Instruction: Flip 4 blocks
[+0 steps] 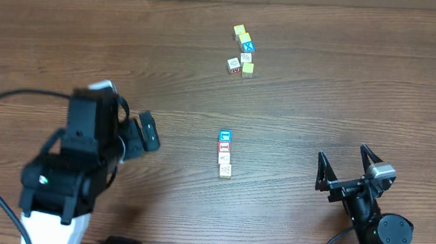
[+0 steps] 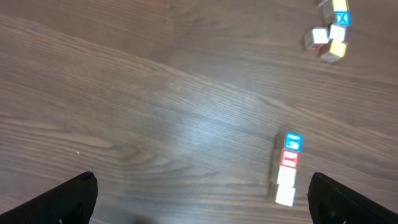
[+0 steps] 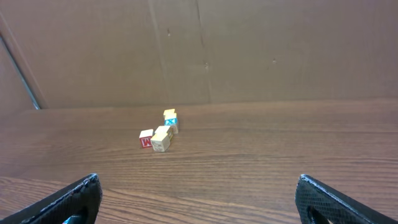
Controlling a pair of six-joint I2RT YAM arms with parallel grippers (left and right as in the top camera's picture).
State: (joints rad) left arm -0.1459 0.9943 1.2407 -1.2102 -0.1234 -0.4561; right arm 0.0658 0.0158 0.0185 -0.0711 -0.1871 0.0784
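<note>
Closest to the overhead camera rises the left arm [image 1: 77, 158], and the left jaws stand released and wide apart over the bench [image 1: 93, 44], to the left of the blocks [image 1: 224, 153] and grasping nothing. These four blocks lie in one short straight row in the middle of the bench, each touching the next, with the blue block [image 1: 224, 137] at the far end, the red block [image 1: 224, 147] after it and two pale ones nearer the robot. At the near right the right jaws are also released and empty, well apart from the row, and a loose cluster of other cubes [image 1: 243, 51] lies farther back.
</note>
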